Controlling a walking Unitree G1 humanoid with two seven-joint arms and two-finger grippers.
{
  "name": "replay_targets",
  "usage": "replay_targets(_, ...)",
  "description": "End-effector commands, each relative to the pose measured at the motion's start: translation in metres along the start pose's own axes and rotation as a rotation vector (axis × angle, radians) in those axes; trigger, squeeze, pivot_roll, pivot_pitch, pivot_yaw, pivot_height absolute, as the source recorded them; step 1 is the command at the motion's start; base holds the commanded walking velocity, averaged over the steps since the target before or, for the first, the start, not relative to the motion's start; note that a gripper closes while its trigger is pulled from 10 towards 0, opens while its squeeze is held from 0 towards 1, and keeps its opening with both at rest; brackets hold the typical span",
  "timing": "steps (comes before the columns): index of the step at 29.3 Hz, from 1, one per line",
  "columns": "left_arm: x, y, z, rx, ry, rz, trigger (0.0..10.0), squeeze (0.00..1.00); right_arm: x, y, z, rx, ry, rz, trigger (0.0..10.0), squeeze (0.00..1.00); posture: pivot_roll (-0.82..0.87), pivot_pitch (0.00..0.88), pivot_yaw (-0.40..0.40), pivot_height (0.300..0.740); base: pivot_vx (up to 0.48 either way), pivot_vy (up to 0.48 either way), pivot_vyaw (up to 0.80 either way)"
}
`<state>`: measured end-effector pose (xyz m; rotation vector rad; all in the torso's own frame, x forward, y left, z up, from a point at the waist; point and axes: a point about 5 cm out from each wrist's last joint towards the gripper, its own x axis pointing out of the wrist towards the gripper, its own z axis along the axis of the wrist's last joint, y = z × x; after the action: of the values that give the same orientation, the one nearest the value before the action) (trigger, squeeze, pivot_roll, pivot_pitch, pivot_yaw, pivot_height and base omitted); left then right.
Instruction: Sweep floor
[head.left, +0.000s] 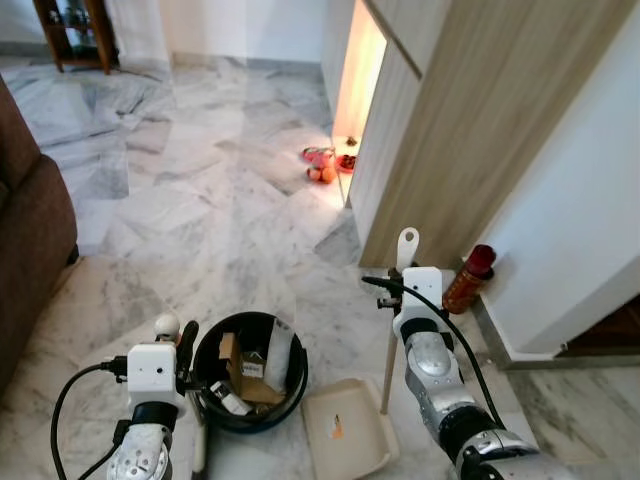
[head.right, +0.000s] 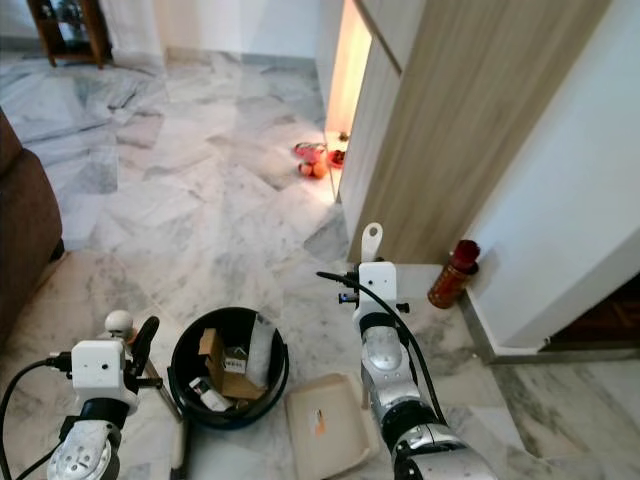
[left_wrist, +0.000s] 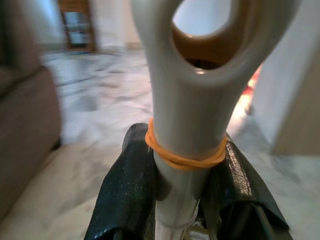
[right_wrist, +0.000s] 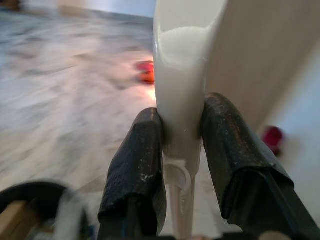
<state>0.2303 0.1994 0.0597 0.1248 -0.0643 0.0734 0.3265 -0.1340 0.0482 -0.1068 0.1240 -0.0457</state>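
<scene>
My left gripper (left_wrist: 187, 170) is shut on the pale broom handle (left_wrist: 190, 100), just below an orange rubber band and the handle's hanging loop. In the head views the handle's rounded top (head.left: 166, 325) stands upright at the lower left. My right gripper (right_wrist: 182, 140) is shut on the cream dustpan handle (right_wrist: 182, 75), which rises upright to a looped end (head.left: 405, 248). The cream dustpan (head.left: 345, 430) rests on the marble floor with a small orange scrap in it. A black bin (head.left: 298, 385) holding cardboard and packaging sits between the two arms.
A red bottle (head.left: 470, 278) stands at the foot of the wooden wall panel (head.left: 480, 130) on my right. A brown sofa (head.left: 25, 220) fills the left edge. Red and orange items (head.left: 325, 165) lie by a lit gap ahead. Open marble floor stretches ahead.
</scene>
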Motion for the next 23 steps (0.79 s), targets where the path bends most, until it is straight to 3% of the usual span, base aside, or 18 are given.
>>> replay_targets(1,-0.0082,-0.0059,-0.0094,-0.027,0.047,-0.015,10.0,0.00,0.0030,-0.0002,0.0060,0.002,-0.023,0.003,10.0,0.00,0.07,0.052,-0.125,0.740,-0.315,0.000,0.00)
replay_targets(23,-0.0099,-0.0079,-0.0114,-0.028,0.046,-0.023,10.0,0.00,0.0010,0.0034,0.0027,0.003,-0.011,0.023,10.0,0.00,0.07,0.013,-0.123,0.740,-0.313,0.000,0.00)
